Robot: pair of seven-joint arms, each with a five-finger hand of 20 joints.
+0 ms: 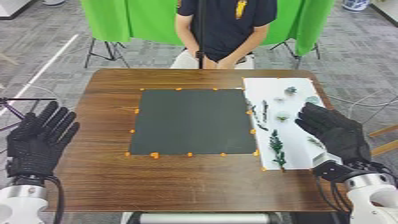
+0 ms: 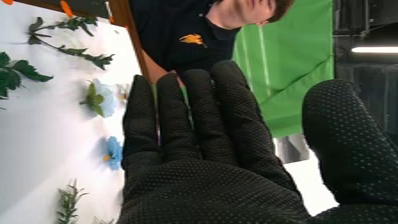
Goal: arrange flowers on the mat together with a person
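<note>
In the head view my left hand (image 1: pixel 40 137) is at the left edge of the table, fingers straight and spread, holding nothing. My right hand (image 1: pixel 334 131) is over the right part of the white sheet (image 1: pixel 304 159), its fingers straight, and it covers part of what lies there. A dark mat (image 1: pixel 192 121) lies bare in the table's middle. On the white sheet are a green leafy stem (image 1: pixel 277 147) and a pale flower (image 1: pixel 282 116). In the right wrist view my right hand (image 2: pixel 209 182) is open, beside a light blue flower (image 2: pixel 104 98), a blue flower (image 2: pixel 113 153) and a leafy sprig (image 2: pixel 73 50).
Small orange pieces of tape (image 1: pixel 155 155) mark the mat's border. The brown wooden table (image 1: pixel 187 185) extends around the mat. Beyond its far edge hangs a green cloth (image 1: pixel 111 22). A dark stand is at the far left.
</note>
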